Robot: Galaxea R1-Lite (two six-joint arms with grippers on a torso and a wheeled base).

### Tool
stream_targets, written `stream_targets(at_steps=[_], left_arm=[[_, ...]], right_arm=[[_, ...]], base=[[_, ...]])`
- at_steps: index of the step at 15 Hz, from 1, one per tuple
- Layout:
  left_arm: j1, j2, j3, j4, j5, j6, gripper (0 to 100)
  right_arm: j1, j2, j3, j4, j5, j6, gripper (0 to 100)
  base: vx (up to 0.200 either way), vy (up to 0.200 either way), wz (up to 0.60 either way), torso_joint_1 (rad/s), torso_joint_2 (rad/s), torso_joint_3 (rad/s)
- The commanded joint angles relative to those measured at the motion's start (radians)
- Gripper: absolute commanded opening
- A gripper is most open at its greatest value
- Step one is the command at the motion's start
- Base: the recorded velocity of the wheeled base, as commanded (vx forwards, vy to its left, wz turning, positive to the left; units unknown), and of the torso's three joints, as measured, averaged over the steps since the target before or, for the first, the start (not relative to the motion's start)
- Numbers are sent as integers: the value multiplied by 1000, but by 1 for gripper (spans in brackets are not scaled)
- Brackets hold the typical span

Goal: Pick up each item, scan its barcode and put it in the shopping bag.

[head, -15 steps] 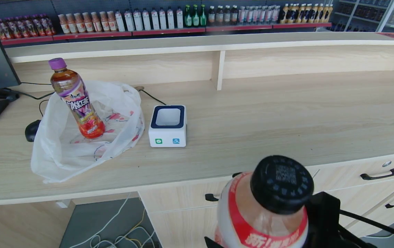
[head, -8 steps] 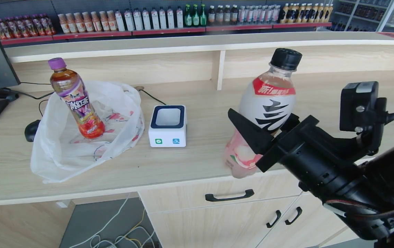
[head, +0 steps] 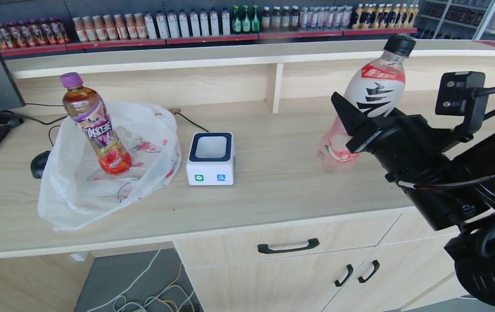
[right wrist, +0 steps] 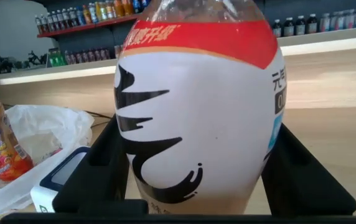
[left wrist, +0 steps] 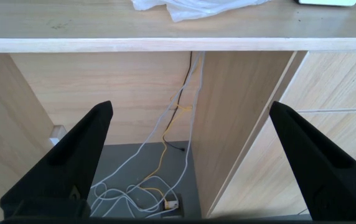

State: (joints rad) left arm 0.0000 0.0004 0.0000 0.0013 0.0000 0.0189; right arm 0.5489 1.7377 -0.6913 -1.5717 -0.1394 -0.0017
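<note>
Your right tool (head: 357,121) is clamped on the bottle (head: 375,93) at its waist, tilted above the worktop (head: 282,182) right of the scanner (head: 211,158). Looks full, so heavy-ish, slick plastic. Grip mid-body, not the neck.

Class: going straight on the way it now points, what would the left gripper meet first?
Probably the white shopping bag on the worktop, over the counter's edge; depth is unclear.
</note>
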Motion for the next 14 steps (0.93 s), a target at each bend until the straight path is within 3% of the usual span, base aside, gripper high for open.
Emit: stream_targets(at_steps=[1,14], left_arm=[[0,0,0,0,0,1,100],[0,0,0,0,0,-14,100]], right_arm=[[-3,-3,-11,1,1,0,0],[-3,-49,-31,1,1,6,0]], base=[[0,0,0,0,0,0],[0,200,0,3,2,1]])
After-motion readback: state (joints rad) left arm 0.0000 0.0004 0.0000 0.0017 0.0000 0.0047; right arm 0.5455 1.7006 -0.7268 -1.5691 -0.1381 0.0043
